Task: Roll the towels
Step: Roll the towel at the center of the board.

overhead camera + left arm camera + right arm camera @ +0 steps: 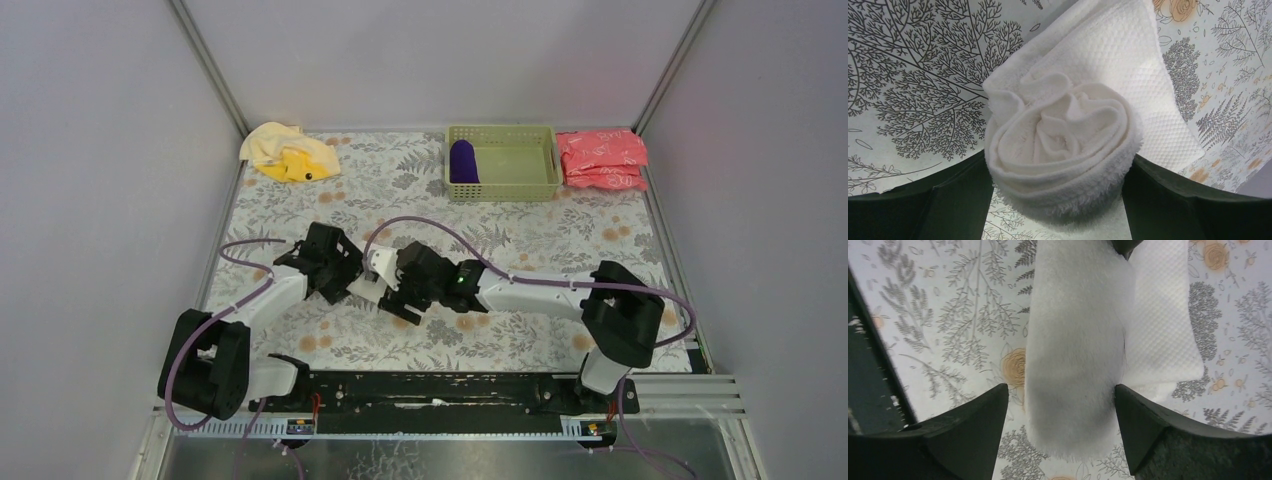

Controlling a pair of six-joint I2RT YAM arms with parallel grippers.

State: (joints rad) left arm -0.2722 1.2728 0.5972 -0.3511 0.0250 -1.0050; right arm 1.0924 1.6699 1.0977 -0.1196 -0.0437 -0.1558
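White terry at mid-desk: the white towel [1063, 135] is wound into a thick roll, its spiral end facing the left wrist camera. A flat waffle-textured flap runs out from the roll onto the desk [560, 240], so the roll is not finished.

Left hand [1058, 200]: jaws wide, both fingers set against the flanks of the roll, which fills the span between them. It reads as a hold on the roll's end.

Right hand [1063, 430]: open, straddling the roll's body. One finger stands apart from the cloth with printed desk showing in the gap. The other sits at the roll's edge. It grips nothing.

Step in hand, as judged: rolling the white towel, late in the wind. The next move calls for turning the roll over the loose flap while keeping the coil tight. Terry is springy and may slacken if both hands let go together.

Other towels: the purple towel [462, 160] lies rolled in the left end of the green basket [500, 195], so it looks done. The yellow towel [288, 155] sits crumpled at the far-left corner, not yet rolled.

Surface and room: the desk carries a pale sheet printed with grey ferns and orange flowers. Pink packets [602, 160] are stacked just right of the basket. Plain grey walls [100, 150] with metal corner posts close three sides.
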